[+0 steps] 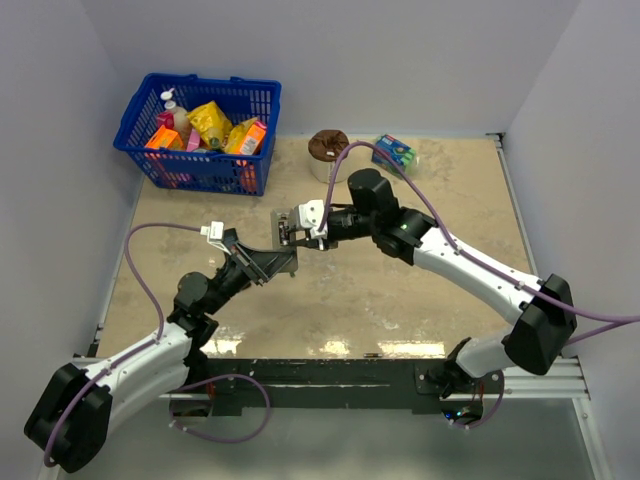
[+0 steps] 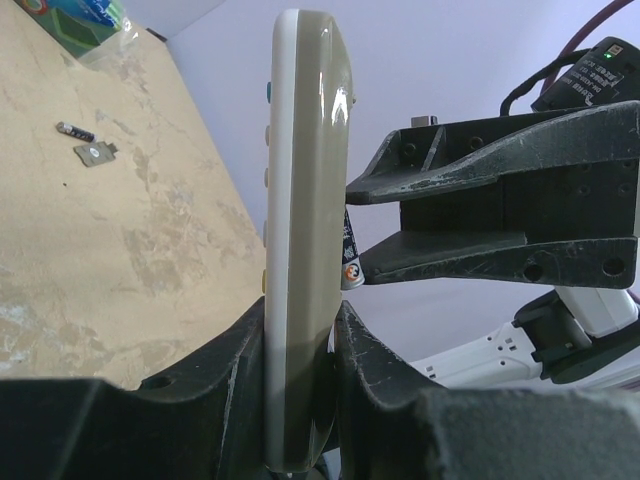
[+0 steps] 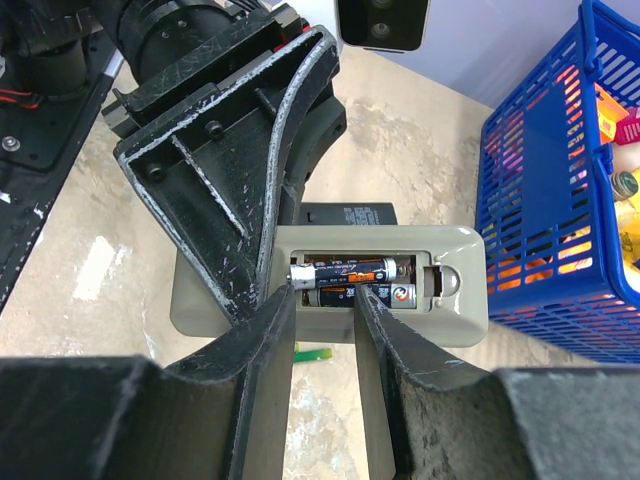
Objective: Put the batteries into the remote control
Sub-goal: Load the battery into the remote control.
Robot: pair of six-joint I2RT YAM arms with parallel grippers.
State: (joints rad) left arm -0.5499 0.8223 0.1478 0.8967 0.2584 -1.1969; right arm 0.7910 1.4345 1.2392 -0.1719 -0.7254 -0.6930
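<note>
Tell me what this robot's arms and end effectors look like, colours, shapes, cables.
The left arm and right arm match: white tubular links between bulky black joints. A thin purple cable loops along the left one, a second purple cable along the right. The left end effector and right end effector have black, triangular ribbed fingers, scuffed whitish at the edges.

Top camera looks down from behind; both wrist cameras sit close on the remote control (image 2: pixel 300 250), seemingly from different sides
</note>
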